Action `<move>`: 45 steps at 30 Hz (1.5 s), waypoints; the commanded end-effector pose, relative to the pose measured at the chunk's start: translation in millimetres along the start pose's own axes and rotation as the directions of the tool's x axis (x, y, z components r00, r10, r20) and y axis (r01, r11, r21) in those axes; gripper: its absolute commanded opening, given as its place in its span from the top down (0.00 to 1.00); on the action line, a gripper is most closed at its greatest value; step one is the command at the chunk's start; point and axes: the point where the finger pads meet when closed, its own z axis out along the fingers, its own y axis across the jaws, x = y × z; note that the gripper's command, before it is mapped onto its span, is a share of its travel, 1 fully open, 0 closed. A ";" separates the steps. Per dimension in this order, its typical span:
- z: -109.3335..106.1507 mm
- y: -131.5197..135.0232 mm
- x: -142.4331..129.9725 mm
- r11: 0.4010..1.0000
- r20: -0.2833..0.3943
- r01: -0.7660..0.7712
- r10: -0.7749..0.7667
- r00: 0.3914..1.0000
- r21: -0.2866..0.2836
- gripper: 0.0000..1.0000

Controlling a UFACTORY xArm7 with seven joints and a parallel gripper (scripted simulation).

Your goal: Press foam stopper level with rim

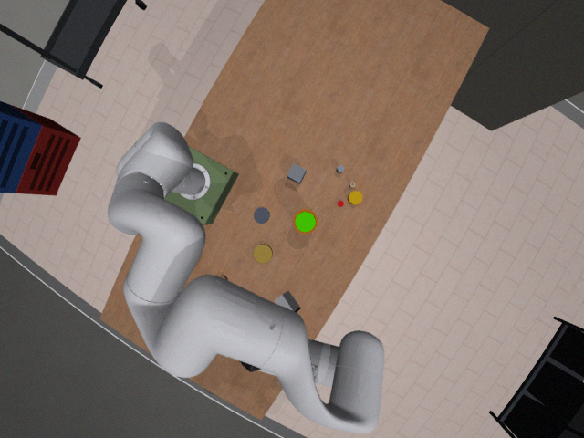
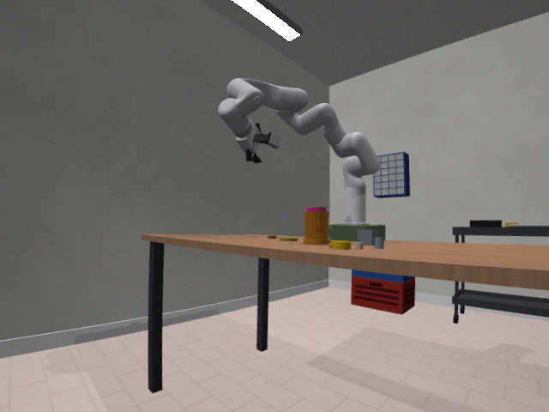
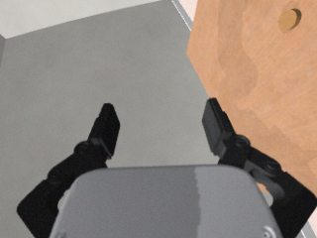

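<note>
The orange ribbed jar (image 1: 297, 229) (image 2: 316, 227) stands upright near the middle of the wooden table (image 1: 329, 94) (image 2: 443, 257) (image 3: 258, 64). Its foam stopper (image 1: 305, 221) (image 2: 316, 209) looks green from above and shows as a magenta band standing a little proud of the rim in the side view. Nothing lies on it. My gripper (image 2: 253, 157) (image 3: 159, 111) is open and empty. It hangs high in the air above the table, far from the jar. In the top view the arm hides it.
Around the jar lie a grey cube (image 1: 297, 172) (image 2: 366, 236), a small grey cylinder (image 1: 340, 168) (image 2: 378, 242), a yellow disc (image 1: 355, 197) (image 2: 340, 244), a red dot (image 1: 339, 203), a grey disc (image 1: 261, 215) and an olive disc (image 1: 262, 253) (image 2: 288, 239). A small brown disc (image 3: 289, 20) lies well in from the table edge.
</note>
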 end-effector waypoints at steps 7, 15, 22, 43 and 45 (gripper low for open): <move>-0.6 -1.5 -0.3 1.000 0.000 -0.003 0.003 1.000 -0.004 0.00; -0.6 -1.5 -0.3 1.000 0.000 -0.003 0.003 1.000 -0.004 0.00; -1.9 4.7 1.3 1.000 0.014 0.003 -0.003 1.000 -0.029 1.00; -38.2 107.1 83.6 0.869 0.124 0.086 -0.029 0.992 -0.487 1.00; -38.2 107.1 83.6 0.869 0.124 0.086 -0.029 0.992 -0.487 1.00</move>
